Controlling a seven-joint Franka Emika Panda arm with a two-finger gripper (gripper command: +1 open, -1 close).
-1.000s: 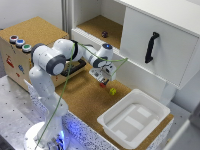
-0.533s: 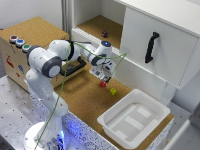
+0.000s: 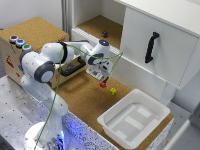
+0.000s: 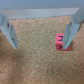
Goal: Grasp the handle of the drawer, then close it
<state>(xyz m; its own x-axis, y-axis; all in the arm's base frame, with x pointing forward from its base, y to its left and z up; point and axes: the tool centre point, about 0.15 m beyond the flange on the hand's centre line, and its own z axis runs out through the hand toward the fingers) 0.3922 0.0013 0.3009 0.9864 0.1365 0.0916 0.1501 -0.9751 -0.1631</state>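
The drawer (image 3: 79, 62) stands open, sticking out of the cork-topped box (image 3: 37, 31) at the exterior view's left. Its short black handle (image 3: 71, 69) shows on the drawer front, partly hidden behind my arm. My gripper (image 3: 102, 76) is open and empty. It points down at the cork mat, to the exterior view's right of the drawer and apart from the handle. In the wrist view the gripper (image 4: 40, 46) is spread over bare cork, with a small red cube (image 4: 61, 41) beside one finger (image 4: 72, 31). The drawer does not show there.
A red cube (image 3: 103, 84) and a yellow cube (image 3: 113, 91) lie on the cork mat by the gripper. A white tray (image 3: 150, 102) sits toward the exterior view's right. A white cabinet panel (image 3: 170, 35) carries a long upright black handle (image 3: 151, 47). Coloured buttons (image 3: 20, 43) are on the box's front.
The gripper has shifted slightly above the cork mat near the red cube and stays open. The drawer has not moved.
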